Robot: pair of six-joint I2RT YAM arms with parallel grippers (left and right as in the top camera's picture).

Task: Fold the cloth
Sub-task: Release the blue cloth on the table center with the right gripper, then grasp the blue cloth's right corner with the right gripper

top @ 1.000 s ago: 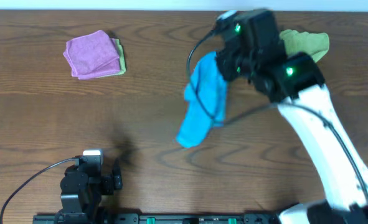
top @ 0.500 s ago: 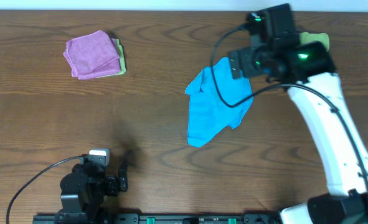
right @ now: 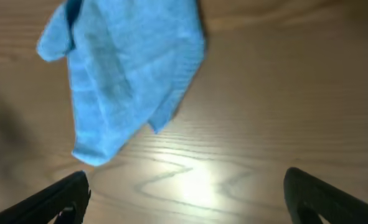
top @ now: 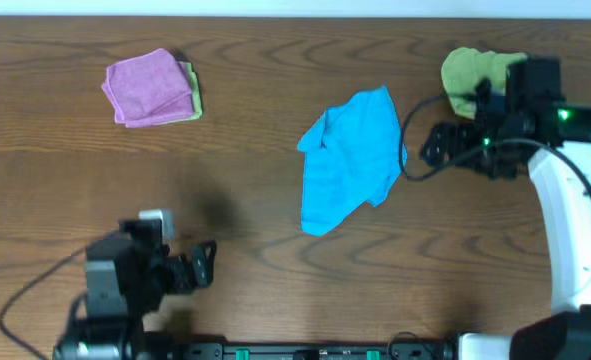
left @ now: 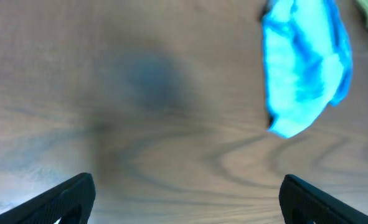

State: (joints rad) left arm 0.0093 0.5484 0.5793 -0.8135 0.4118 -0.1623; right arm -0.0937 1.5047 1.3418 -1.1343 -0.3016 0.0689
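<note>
The sky-blue cloth (top: pixel 350 160) lies crumpled and spread out on the wooden table at the centre right. It also shows in the left wrist view (left: pixel 305 68) and in the right wrist view (right: pixel 121 74). My right gripper (top: pixel 437 145) is open and empty, just to the right of the cloth and apart from it; its fingers (right: pixel 184 199) frame bare table. My left gripper (top: pixel 203 265) is open and empty near the front left, far from the cloth; its fingers (left: pixel 187 199) show only wood between them.
A folded pink-purple cloth (top: pixel 150 87) on a lime-green one (top: pixel 192 90) lies at the back left. Another lime-green cloth (top: pixel 480 70) sits crumpled at the back right, just behind my right arm.
My right gripper let go of the blue cloth, which now lies on the table, and drew back to the right. My left arm has shifted slightly.
</note>
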